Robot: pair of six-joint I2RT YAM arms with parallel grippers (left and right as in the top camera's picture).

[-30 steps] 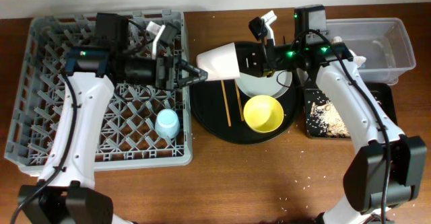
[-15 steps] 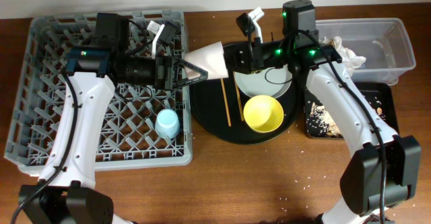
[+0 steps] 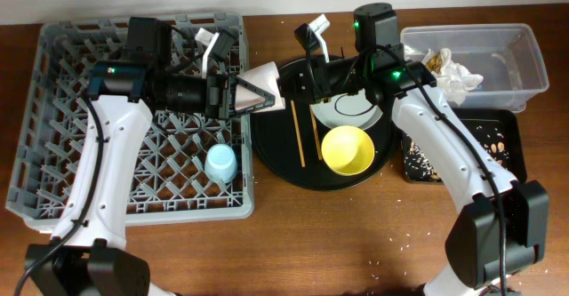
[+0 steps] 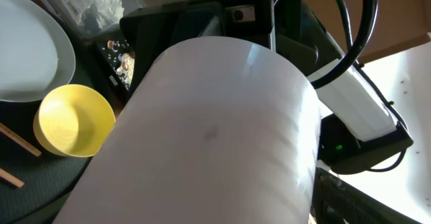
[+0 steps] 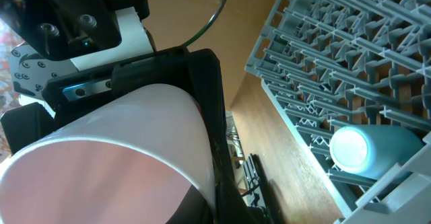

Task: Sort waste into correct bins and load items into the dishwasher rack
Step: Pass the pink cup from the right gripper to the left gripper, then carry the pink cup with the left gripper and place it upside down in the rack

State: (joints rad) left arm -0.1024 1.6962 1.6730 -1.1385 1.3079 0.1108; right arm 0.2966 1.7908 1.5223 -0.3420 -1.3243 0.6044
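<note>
The small pale pink cup lies on its side in the air between my two grippers, over the right edge of the grey dishwasher rack. My right gripper is shut on its rim. My left gripper is open, its fingers on either side of the cup's narrow end. The cup fills much of the left wrist view and the lower left of the right wrist view. The light blue cup lies in the rack. The yellow bowl, grey plate and two chopsticks rest on the round black tray.
The clear tub at the back right holds white napkins. The shallow black tray in front of it holds tan scraps and rice-like crumbs. The rack's upright pegs show in the right wrist view, with the blue cup among them.
My right arm has carried the pink cup to the left, from over the round tray into my left gripper's fingers. My left arm has stayed still.
</note>
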